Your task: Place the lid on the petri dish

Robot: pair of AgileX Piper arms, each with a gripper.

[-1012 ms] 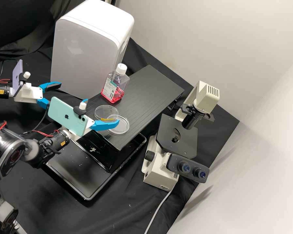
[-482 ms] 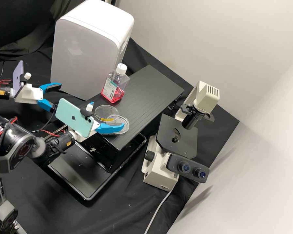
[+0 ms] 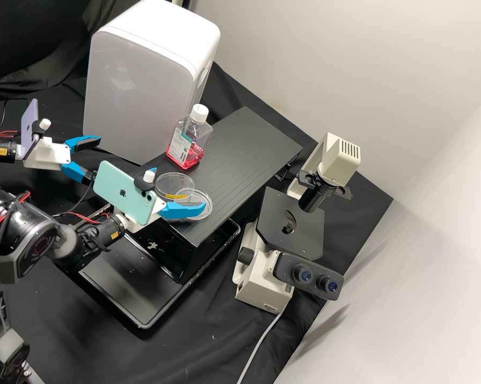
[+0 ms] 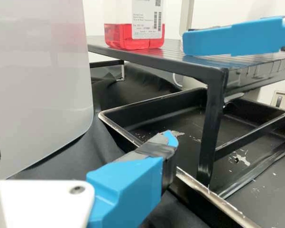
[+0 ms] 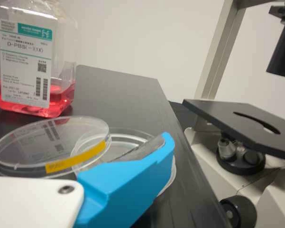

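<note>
- Right hand point(image 3: 179, 188): fingers closing; whether they pinch anything, can't tell. One blue finger point(image 5: 128, 185) lies across the near rim of the plain clear round point(image 5: 125, 141); whether it touches or sits just above, can't tell.
- Yellow-taped clear round point(image 5: 47, 142) is just beside that finger and looks to sit in the gap between the fingers. Its edge overlaps the plain round's rim. Which one is the lid and which the dish, can't tell.
- Both rounds rest at the hand's fingers, near the edge of the black raised shelf point(image 3: 251, 144). Black tray point(image 3: 144, 314) is below that edge.
- Beyond the fingertips: bottle of red liquid point(image 3: 187, 141), near. Microscope point(image 3: 299, 234) is well apart, off to the finger's side.
- Left hand point(image 3: 88, 159): spread, empty, behind the right hand and off the shelf, beside the white box point(image 3: 144, 74).
- Risks, as judged from here:
  - Overlapped rims: closing now could catch both rounds, so one may jam or pop free.
  - Thin, slick rim: a shallow pinch may slip.
  - Rounds are close to the shelf edge: a sideways nudge from the finger could send one into the tray.
  - Lid set down off-centre would hang tilted on the rim.
</note>
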